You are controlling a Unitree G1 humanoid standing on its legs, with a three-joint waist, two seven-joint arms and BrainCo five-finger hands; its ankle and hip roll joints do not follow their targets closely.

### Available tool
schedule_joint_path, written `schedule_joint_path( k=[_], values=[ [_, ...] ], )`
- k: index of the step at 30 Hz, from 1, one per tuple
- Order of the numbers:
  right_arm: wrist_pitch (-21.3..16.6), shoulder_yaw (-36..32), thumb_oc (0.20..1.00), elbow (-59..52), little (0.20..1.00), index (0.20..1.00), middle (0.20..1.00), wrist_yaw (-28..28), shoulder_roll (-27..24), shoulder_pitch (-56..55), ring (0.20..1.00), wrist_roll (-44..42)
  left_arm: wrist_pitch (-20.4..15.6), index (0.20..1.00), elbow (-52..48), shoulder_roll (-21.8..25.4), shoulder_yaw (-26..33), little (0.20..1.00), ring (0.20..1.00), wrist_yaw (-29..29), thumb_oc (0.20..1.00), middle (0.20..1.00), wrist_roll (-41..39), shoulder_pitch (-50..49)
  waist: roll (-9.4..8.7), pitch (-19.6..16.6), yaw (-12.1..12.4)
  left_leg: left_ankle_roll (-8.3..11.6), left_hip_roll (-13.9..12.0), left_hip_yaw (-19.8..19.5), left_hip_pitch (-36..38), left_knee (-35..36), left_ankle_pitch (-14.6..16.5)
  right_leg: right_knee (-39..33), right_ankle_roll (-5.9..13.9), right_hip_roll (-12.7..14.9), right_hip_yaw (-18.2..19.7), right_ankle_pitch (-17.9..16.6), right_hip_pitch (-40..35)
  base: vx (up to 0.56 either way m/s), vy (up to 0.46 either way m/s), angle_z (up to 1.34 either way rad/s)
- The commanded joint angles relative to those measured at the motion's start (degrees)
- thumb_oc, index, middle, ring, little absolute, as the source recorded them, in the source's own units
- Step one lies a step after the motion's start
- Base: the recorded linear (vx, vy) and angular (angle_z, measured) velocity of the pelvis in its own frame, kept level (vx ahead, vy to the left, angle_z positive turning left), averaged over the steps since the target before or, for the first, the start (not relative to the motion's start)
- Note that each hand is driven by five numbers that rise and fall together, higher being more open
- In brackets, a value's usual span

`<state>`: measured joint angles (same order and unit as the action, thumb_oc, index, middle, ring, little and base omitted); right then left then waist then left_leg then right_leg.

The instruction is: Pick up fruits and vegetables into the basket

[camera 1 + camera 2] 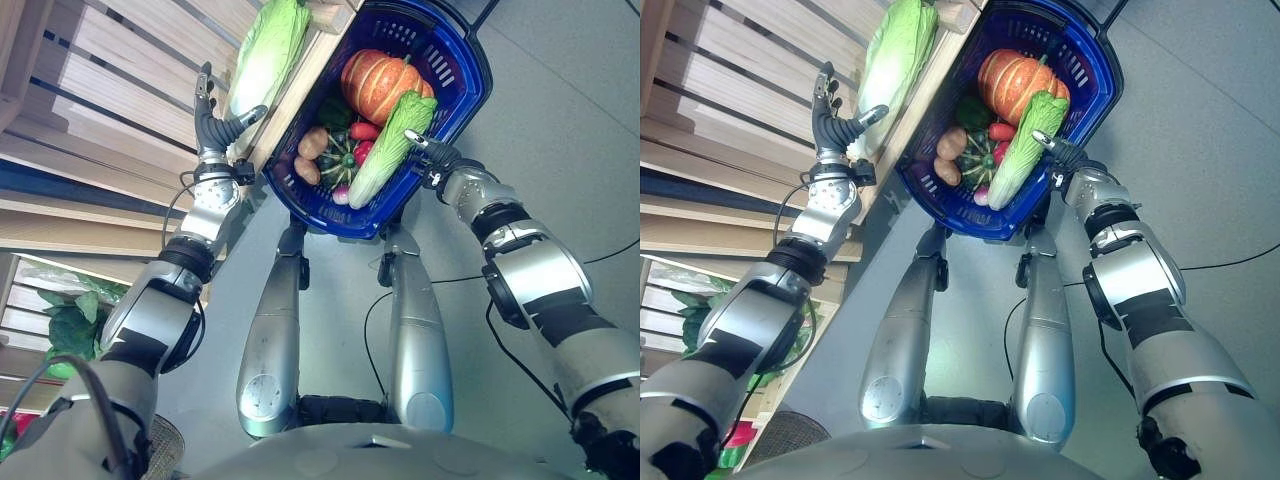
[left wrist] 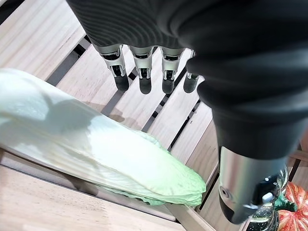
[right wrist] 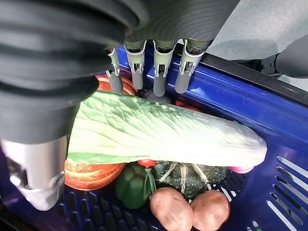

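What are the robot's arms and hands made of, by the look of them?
Smooth silver-grey shells with black bands at the joints. Each hand, left hand and right hand, has a dark ribbed cover over its back and wrist, with silver fingers ending in dark tips.

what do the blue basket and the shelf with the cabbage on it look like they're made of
The blue basket looks like moulded plastic: glossy, one solid colour, walls pierced by regular slots. The shelf looks like unfinished pale wood: matte slats with visible grain and dark gaps between them. The cabbage lying on it has an even sheen that may mean a plastic replica, though that is uncertain.
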<state>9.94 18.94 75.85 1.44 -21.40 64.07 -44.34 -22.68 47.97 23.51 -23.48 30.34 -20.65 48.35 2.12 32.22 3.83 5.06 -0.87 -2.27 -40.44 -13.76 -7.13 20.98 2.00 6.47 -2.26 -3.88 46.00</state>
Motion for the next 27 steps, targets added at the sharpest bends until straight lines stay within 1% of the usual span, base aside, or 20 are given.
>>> schedule_joint_path(
  k=[1,2,3,5,6,12,15,18,21,23,27],
  values=[
    [-1.3,0.3,1.0,1.5,1.0,1.0,1.0,0.9,-2.8,1.1,1.0,0.6,0.0,1.0,-1.7,-1.6,0.8,1.0,1.0,3.1,1.0,1.0,4.2,0.2,5.37,-2.4,-0.2,-1.64,4.2,-0.5,-1.5,-1.8,2.7,2.1,1.35,-3.1,-3.5,5.2,-2.1,0.0,0.0,0.0],
    [-3.7,0.6,1.0,1.1,1.0,1.0,1.0,1.5,-2.8,1.1,1.0,3.0,1.4,1.0,-1.5,-1.2,0.7,1.0,1.0,3.9,1.0,1.0,5.4,0.5,5.33,-2.4,-0.3,-1.64,4.2,-0.4,-1.4,-1.7,2.7,2.1,1.33,-3.2,-3.5,5.2,-2.3,0.0,0.0,0.0],
    [-5.2,0.8,1.0,0.8,1.0,1.0,1.0,2.0,-2.8,1.0,1.0,4.4,2.6,1.0,-1.2,-1.0,0.5,1.0,1.0,4.6,1.0,1.0,6.6,0.6,5.28,-2.4,-0.3,-1.65,4.1,-0.4,-1.2,-1.6,2.6,2.0,1.35,-3.2,-3.5,5.2,-2.4,0.0,0.0,0.0],
    [-9.0,1.5,1.0,-0.5,1.0,1.0,1.0,3.3,-2.9,0.8,1.0,7.2,4.2,1.0,-0.6,-0.3,0.3,1.0,1.0,5.8,1.0,1.0,8.1,1.0,5.11,-2.4,-0.6,-1.54,3.9,-0.2,-1.1,-1.5,2.6,1.9,1.4,-3.2,-3.4,5.1,-2.6,0.0,0.0,0.0],
    [-10.3,1.9,1.0,-1.5,1.0,1.0,1.0,4.4,-2.9,0.6,1.0,8.0,5.3,1.0,-0.3,0.3,0.1,1.0,1.0,6.4,1.0,1.0,8.6,1.2,4.93,-2.4,-0.7,-1.49,3.9,-0.1,-1.0,-1.4,2.5,1.9,1.45,-3.3,-3.4,5.0,-2.6,0.0,0.0,0.0],
    [-17.5,2.9,1.0,-7.0,1.0,1.0,1.0,9.4,-3.4,-2.8,1.0,9.3,8.8,1.0,2.6,2.3,0.7,1.0,1.0,9.8,1.0,1.0,11.7,1.9,3.47,-2.4,-2.3,-1.31,3.4,0.5,-0.9,-1.0,2.3,1.1,1.52,-4.1,-2.6,4.6,-2.8,0.0,0.0,0.0],
    [-20.2,2.8,1.0,-10.7,1.0,1.0,1.0,12.7,-4.0,-6.0,1.0,9.3,10.8,1.0,3.6,3.1,1.1,1.0,1.0,11.4,1.0,1.0,13.1,1.7,2.67,-2.4,-3.3,-1.28,3.1,0.8,-1.0,-0.8,2.4,0.7,1.49,-4.5,-2.1,4.5,-2.7,-0.02,0.023,-0.05],
    [-22.4,2.4,1.0,-13.9,1.0,1.0,1.0,16.1,-4.8,-9.6,1.0,9.6,11.9,1.0,5.4,4.0,1.3,1.0,1.0,12.4,1.0,1.0,13.7,1.9,1.9,-2.4,-4.6,-1.25,2.7,1.2,-1.3,-0.8,2.5,0.5,1.46,-5.0,-1.4,4.4,-2.4,-0.02,0.036,-0.05],
    [-24.3,1.6,1.0,-14.8,1.0,1.0,1.0,18.4,-5.4,-12.1,1.0,10.1,13.0,1.0,8.0,4.8,1.3,1.0,1.0,12.8,1.0,1.0,14.4,2.8,1.29,-2.4,-5.7,-1.21,2.4,1.6,-1.2,-0.7,2.6,0.3,1.5,-5.3,-0.9,4.4,-2.3,-0.01,0.04,-0.11],
    [-25.1,1.3,1.0,-14.7,1.0,1.0,1.0,20.0,-6.0,-13.2,1.0,10.5,13.2,1.0,10.0,5.4,1.3,1.0,1.0,12.5,1.0,1.0,14.3,3.6,0.97,-2.4,-6.3,-1.19,2.2,1.8,-1.2,-0.6,2.7,0.2,1.55,-5.4,-0.7,4.4,-2.3,0.0,0.038,-0.09],
    [-25.7,0.2,1.0,-14.0,1.0,1.0,1.0,22.5,-7.0,-14.8,1.0,10.8,14.1,1.0,13.1,6.3,1.3,1.0,1.0,11.2,1.0,1.0,13.6,5.1,0.38,-2.4,-7.2,-1.12,1.9,2.2,-1.1,-0.4,2.8,0.0,1.64,-5.7,-0.3,4.4,-2.3,0.0,0.028,-0.1]
  ],
)
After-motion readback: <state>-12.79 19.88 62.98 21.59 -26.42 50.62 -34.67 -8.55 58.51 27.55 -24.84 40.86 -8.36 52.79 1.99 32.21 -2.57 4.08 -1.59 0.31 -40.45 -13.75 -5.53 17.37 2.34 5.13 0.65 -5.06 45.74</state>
